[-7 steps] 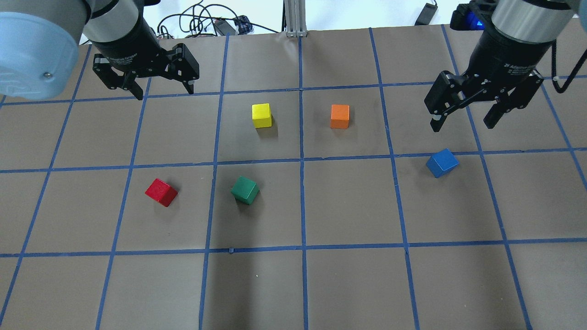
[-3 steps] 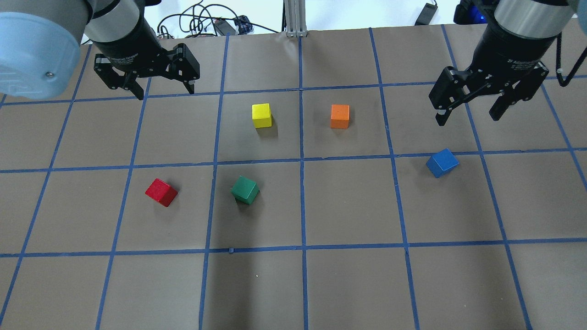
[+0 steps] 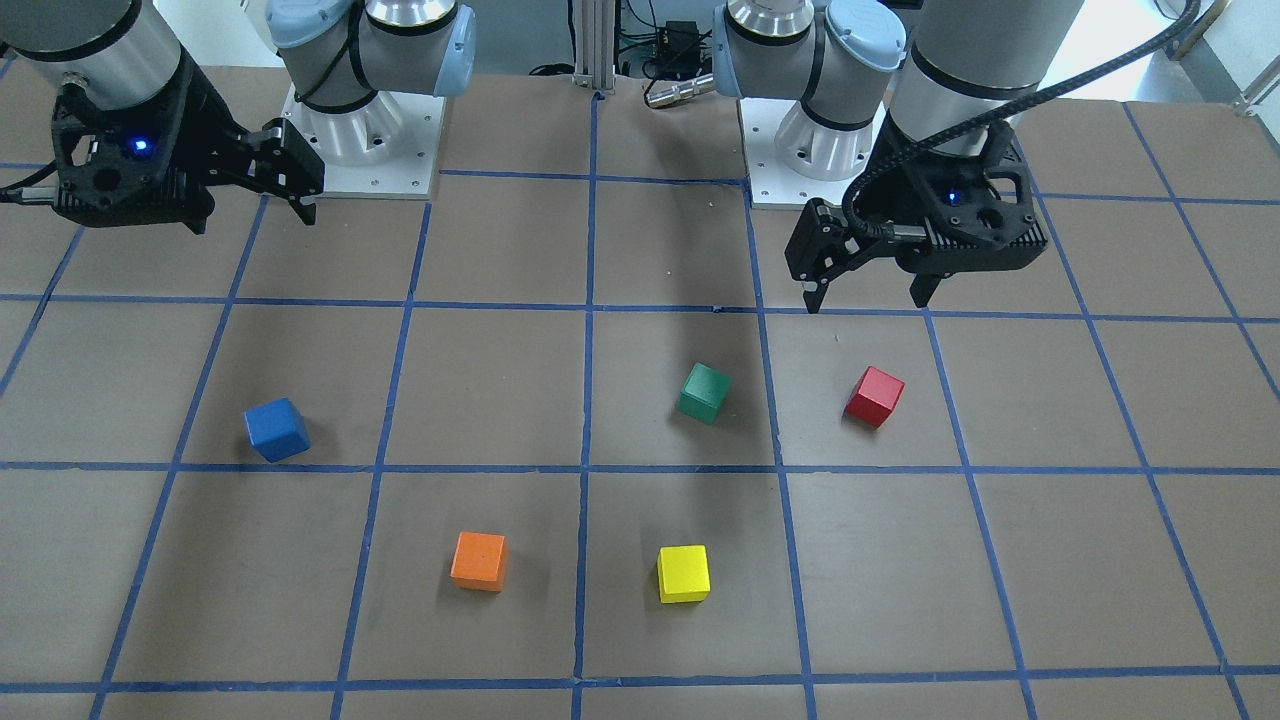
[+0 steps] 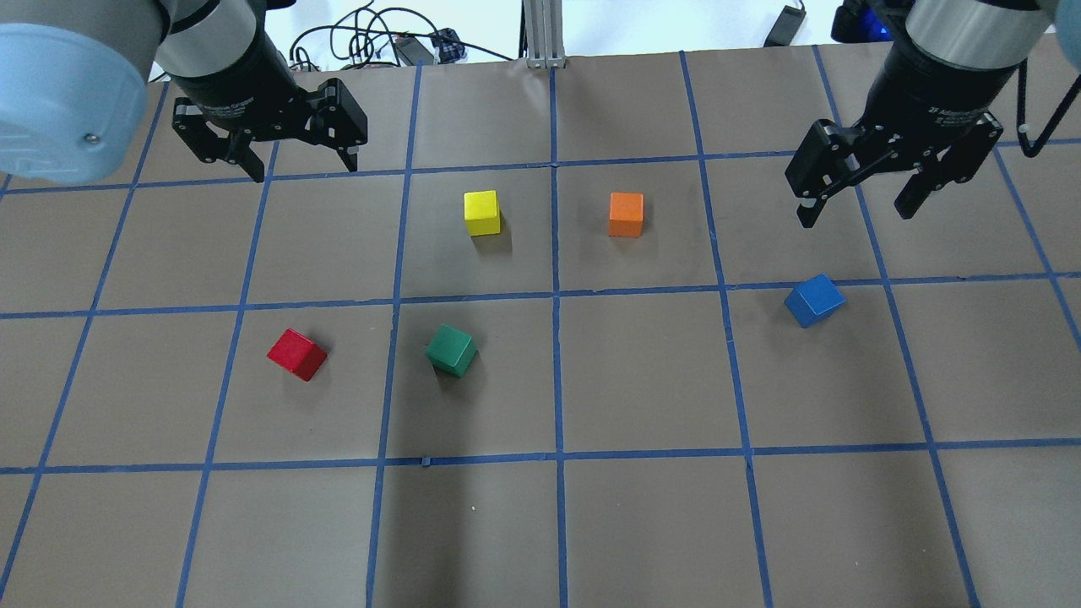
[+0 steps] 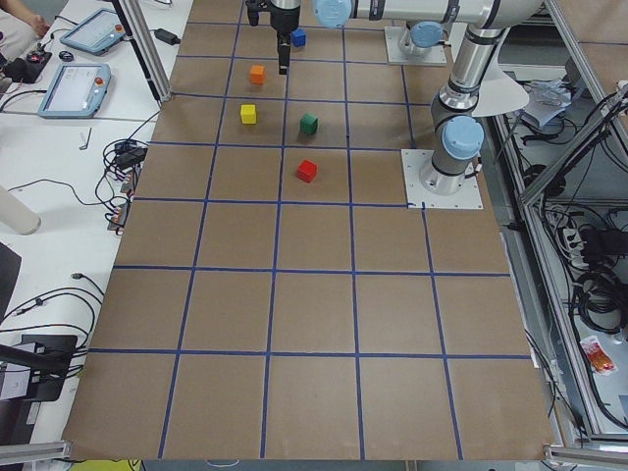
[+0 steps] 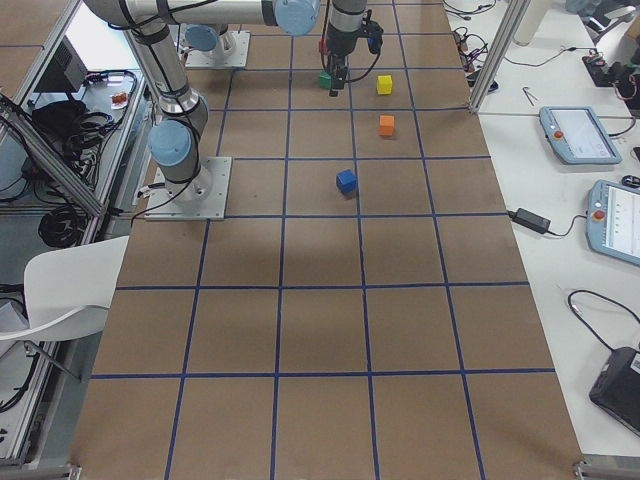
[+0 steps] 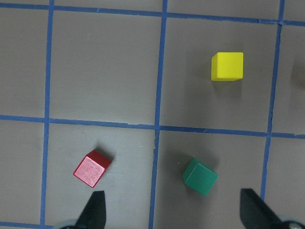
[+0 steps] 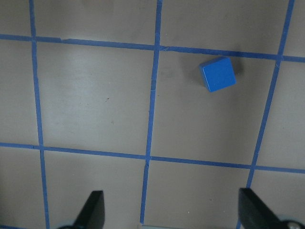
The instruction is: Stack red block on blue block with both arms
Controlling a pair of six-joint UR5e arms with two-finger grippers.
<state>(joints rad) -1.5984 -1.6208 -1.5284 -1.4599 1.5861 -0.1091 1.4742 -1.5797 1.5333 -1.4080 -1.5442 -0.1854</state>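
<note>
Grippers both hang over the table (image 4: 642,523), each empty with its jaws spread wide: the left gripper (image 4: 304,169) at the upper left of the overhead view, the right gripper (image 4: 855,215) at the upper right. Left of centre lies the red block (image 4: 297,354), near the green cube (image 4: 452,350). Right of centre, below the right gripper, sits the blue block (image 4: 814,300), apart from it

Blocks, 5: red block (image 4: 296,354), 1; blue block (image 4: 814,300), 1; green block (image 4: 451,350), 1; yellow block (image 4: 481,212), 1; orange block (image 4: 626,214), 1.
Arms, 2: left arm (image 4: 211,42), right arm (image 4: 963,34).
Hands, 2: left hand (image 4: 304,171), right hand (image 4: 854,216).
Desk (image 4: 642,523), 1.
</note>
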